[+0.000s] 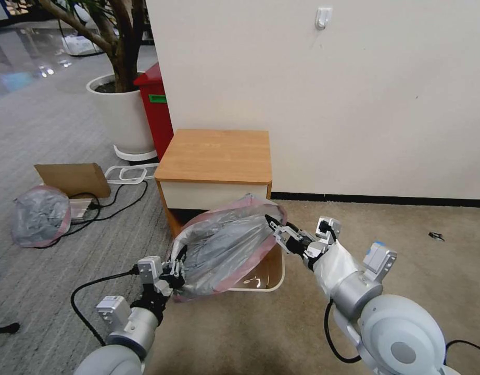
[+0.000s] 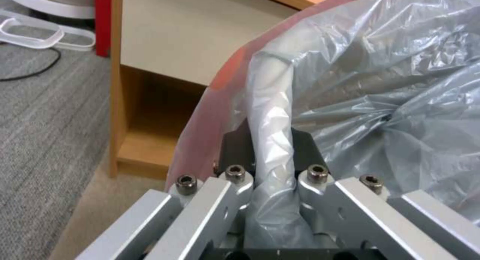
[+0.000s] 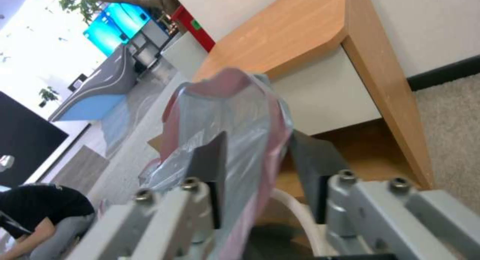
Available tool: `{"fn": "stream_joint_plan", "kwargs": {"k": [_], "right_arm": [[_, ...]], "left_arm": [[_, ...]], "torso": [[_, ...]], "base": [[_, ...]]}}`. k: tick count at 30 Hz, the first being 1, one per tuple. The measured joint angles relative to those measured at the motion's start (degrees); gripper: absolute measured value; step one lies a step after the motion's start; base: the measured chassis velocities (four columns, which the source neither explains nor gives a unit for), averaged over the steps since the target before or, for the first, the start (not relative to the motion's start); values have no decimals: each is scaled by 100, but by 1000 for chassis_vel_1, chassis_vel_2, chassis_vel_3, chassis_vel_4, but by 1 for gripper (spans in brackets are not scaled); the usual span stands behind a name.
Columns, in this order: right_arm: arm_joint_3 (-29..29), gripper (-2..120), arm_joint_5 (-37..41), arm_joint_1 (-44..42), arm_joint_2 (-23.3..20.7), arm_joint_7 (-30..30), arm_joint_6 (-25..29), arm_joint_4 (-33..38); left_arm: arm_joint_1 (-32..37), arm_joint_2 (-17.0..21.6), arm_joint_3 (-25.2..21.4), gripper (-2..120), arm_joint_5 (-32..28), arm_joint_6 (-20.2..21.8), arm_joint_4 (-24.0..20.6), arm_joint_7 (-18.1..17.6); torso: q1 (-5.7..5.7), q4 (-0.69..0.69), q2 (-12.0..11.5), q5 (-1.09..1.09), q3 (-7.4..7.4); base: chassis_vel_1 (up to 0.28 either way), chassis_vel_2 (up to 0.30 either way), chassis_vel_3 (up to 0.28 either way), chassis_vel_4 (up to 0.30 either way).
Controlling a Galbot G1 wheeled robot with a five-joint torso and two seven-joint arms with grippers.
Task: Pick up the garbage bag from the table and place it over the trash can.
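- The garbage bag (image 1: 224, 250) hangs stretched between both end effectors, in front of the table (image 1: 216, 156) and above the trash can (image 1: 268, 273).
- The left end effector (image 1: 175, 271) is clenched on the bag's near-left edge; in the left wrist view, a gathered fold of grey plastic (image 2: 272, 140) sits between the two dark pads (image 2: 235, 151).
- The right end effector (image 1: 274, 226) is closing on the far-right pink hem; in the right wrist view, one pad (image 3: 210, 166) lies behind the film, and the gap to the other pad appears wider than the film.
- The bag's mouth is open and tilted, covering most of the bin; only the bin's right rim is visible.
- The tabletop is bare.
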Motion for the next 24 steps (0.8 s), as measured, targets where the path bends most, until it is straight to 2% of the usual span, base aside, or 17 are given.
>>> {"fn": "stream_joint_plan", "kwargs": {"k": [1, 9, 16, 24], "right_arm": [[0, 29, 0, 0, 0, 0, 0, 0], [2, 0, -41, 3, -18, -46, -11, 13], [147, 0, 37, -248, -287, 159, -82, 354], [314, 0, 495, -652, -676, 836, -421, 391]], "left_arm": [[0, 0, 0, 6, 0, 0, 0, 0], [17, -50, -2, 6, 25, 0, 0, 0], [7, -99, -4, 6, 30, 0, 32, -4], [-32, -111, -68, 6, -71, 3, 62, -15]], "torso": [[0, 0, 0, 0, 0], [0, 1, 0, 0, 0], [0, 1, 0, 0, 0], [0, 0, 0, 1, 0]], "base": [[0, 0, 0, 0], [0, 0, 0, 0], [0, 0, 0, 0], [0, 0, 0, 0]]}}
